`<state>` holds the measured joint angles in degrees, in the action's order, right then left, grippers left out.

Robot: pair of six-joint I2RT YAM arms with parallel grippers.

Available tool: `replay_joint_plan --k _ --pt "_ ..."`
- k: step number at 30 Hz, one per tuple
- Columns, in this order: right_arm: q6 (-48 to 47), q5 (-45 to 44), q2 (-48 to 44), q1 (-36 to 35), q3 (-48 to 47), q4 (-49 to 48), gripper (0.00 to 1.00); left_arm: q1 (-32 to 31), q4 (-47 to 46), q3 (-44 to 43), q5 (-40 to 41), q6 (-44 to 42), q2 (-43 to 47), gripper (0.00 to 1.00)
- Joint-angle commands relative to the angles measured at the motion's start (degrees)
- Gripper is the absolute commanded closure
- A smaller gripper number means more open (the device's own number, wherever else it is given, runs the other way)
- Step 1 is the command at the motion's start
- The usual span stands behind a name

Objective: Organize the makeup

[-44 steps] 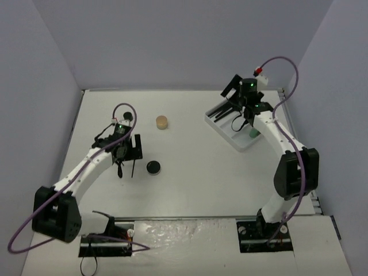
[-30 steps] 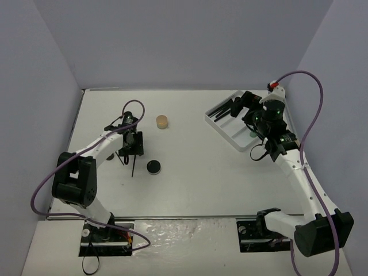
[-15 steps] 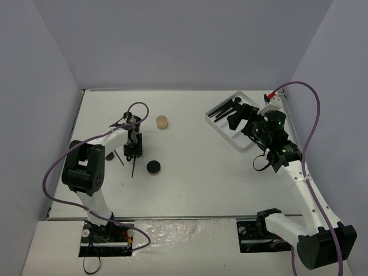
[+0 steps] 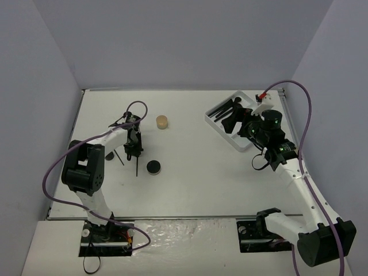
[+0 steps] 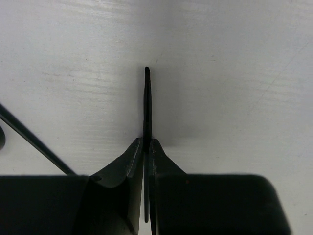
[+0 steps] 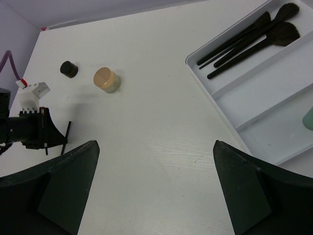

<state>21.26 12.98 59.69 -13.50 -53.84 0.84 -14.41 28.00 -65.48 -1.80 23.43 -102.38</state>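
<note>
My left gripper [image 5: 146, 143] is shut on a thin black pencil [image 5: 147, 98], whose end sticks out past the fingertips just above the table. From above, that gripper [image 4: 134, 150] stands left of a black round pot [image 4: 153, 167], with the pencil [image 4: 137, 168] trailing toward the near edge. Another thin black stick [image 5: 34, 142] lies just to its left. A tan round jar [image 4: 162, 122] stands farther back. My right gripper [image 6: 155, 147] is open and empty above bare table beside the tray. A second black pot [image 6: 69, 68] sits left of the tan jar [image 6: 106, 80].
The white divided tray [image 4: 244, 145] is at the back right. Several black brushes [image 6: 249, 34] lie in its far compartment and a green bottle [image 6: 309, 117] shows at the frame edge. My left arm's purple cable [image 4: 54, 172] loops along the left side.
My left gripper has closed onto the pencil and shifted it slightly right. My right gripper has moved toward the near edge of the table, beside the tray, still open.
</note>
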Motion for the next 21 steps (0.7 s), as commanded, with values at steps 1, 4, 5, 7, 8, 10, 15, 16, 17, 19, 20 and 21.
replay_joint_plan --k 1,4,5,7,8,10,15,16,17,19,20,21 --pt "-3.85 3.61 2.18 -5.44 -3.16 -3.28 0.0 0.34 -1.55 -2.02 -5.28 4.09 6.87 1.0" --pt "-4.86 4.69 4.78 -10.7 -4.72 -4.17 0.0 0.17 -3.56 -3.75 -10.26 8.31 11.71 1.0" --pt "-4.64 5.45 5.61 -11.94 -5.06 -4.76 0.0 0.07 -5.03 -3.96 -11.96 9.84 13.07 1.0" --pt "-4.17 6.49 7.53 -14.52 -5.8 -6.11 0.02 -0.33 -9.52 -4.02 -15.26 13.92 16.32 1.0" --pt "-4.02 6.64 8.54 -15.82 -6.24 -6.76 0.03 -0.59 -12.29 -3.92 -16.77 16.44 18.09 1.0" --pt "-3.79 6.82 10.28 -18.31 -7.27 -8.33 0.06 -1.53 -16.75 -3.54 -18.72 20.29 20.37 1.0" --pt "-1.86 9.52 15.82 -23.38 -9.91 -13.09 0.17 -5.18 -27.48 -1.73 -20.77 27.95 23.78 1.0" --pt "-1.48 9.57 16.47 -24.24 -10.08 -13.87 0.2 -6.17 -30.14 -1.56 -20.73 28.85 24.17 1.0" --pt "-1.11 9.61 17.19 -25.05 -10.27 -14.6 0.22 -7.11 -32.61 -1.39 -20.69 29.71 24.52 1.0" --pt "-0.65 9.64 19.21 -26.05 -10.84 -15.52 0.25 -8.46 -35.51 -1.09 -20.74 30.86 24.87 1.0" --pt "-0.43 9.69 19.79 -26.52 -11.14 -15.98 0.26 -9.1 -37.27 -0.85 -20.98 31.45 25.05 1.0" --pt "-0.39 9.66 20.04 -26.86 -11.44 -16.24 0.28 -9.55 -38.56 -0.63 -21.16 31.81 25.2 1.0"
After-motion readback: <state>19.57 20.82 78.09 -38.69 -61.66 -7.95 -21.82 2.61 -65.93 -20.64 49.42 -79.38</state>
